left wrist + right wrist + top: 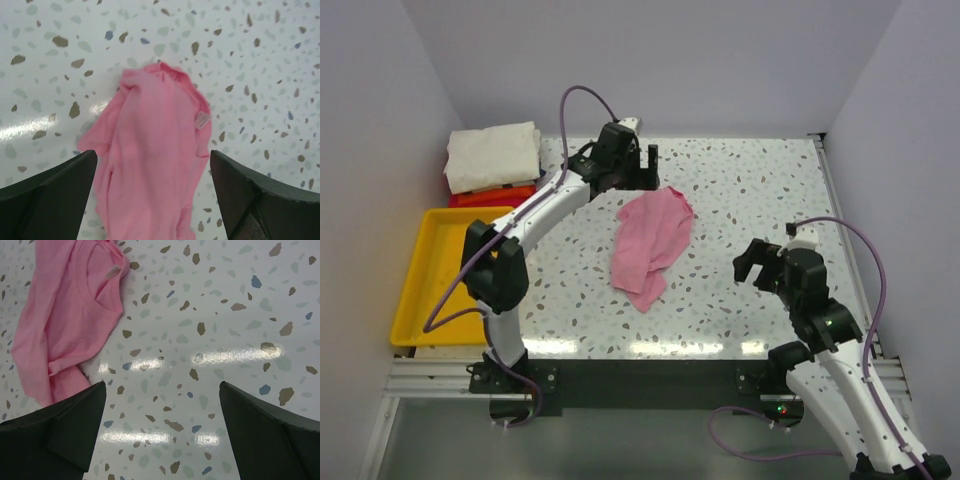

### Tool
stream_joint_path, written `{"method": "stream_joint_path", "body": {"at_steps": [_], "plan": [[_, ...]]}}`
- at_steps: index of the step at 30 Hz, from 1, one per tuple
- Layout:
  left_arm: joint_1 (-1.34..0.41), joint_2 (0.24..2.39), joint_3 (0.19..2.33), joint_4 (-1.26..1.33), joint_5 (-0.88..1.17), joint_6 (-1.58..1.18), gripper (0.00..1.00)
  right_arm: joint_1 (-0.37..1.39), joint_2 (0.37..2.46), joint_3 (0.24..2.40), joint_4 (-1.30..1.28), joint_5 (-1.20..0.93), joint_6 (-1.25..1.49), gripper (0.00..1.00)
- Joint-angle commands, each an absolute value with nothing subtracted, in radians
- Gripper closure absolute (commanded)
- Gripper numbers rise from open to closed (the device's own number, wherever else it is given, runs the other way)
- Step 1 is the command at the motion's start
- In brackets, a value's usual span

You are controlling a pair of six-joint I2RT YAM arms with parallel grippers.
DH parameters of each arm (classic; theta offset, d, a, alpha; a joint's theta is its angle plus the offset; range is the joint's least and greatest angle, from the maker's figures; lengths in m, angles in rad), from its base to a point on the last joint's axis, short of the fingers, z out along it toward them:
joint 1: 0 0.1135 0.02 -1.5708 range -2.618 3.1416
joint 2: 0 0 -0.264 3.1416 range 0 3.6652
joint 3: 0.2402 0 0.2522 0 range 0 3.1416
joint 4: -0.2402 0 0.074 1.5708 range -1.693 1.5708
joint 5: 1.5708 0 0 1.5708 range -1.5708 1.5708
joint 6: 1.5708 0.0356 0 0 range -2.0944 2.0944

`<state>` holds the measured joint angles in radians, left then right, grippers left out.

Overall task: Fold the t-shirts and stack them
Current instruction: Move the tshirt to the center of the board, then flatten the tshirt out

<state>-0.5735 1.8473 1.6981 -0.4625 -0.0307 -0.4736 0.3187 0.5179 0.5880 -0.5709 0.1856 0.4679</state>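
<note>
Lying crumpled near the middle of the table (750,190), the pink shirt (652,245) is unfolded, its collar end toward 12 o'clock in the top view. The left gripper (642,160) is at that 12 o'clock end, fingers wide apart and holding nothing. The right gripper (758,262) sits at the shirt's 3 o'clock, well apart from it, also spread and empty. At 10 o'clock a folded cream shirt (492,155) rests on a red shirt (492,196). The tray (420,290) lies at 9 o'clock, just beside that stack.
</note>
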Motion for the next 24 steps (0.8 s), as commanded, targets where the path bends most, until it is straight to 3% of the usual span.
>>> {"method": "stream_joint_path", "body": {"at_steps": [1, 8, 14, 18, 24], "plan": [[-0.549, 1.786, 1.703, -0.534, -0.061, -0.44, 0.0, 0.314, 0.531, 0.601, -0.523, 0.098, 0.439, 0.01], [-0.554, 1.446, 1.144, -0.377, -0.17, -0.55, 0.0, 0.318, 0.617, 0.581, -0.47, -0.035, 0.397, 0.01], [-0.589, 1.166, 0.72, -0.287, -0.051, -0.667, 0.0, 0.324, 0.712, 0.555, -0.419, -0.147, 0.379, 0.01], [-0.682, 1.097, 0.678, -0.244, 0.002, -0.69, 0.0, 0.322, 0.755, 0.549, -0.403, -0.123, 0.409, 0.01], [-0.866, 1.213, 0.821, -0.359, -0.216, -0.753, 0.02, 0.322, 0.762, 0.549, -0.417, -0.091, 0.436, 0.01]]}}
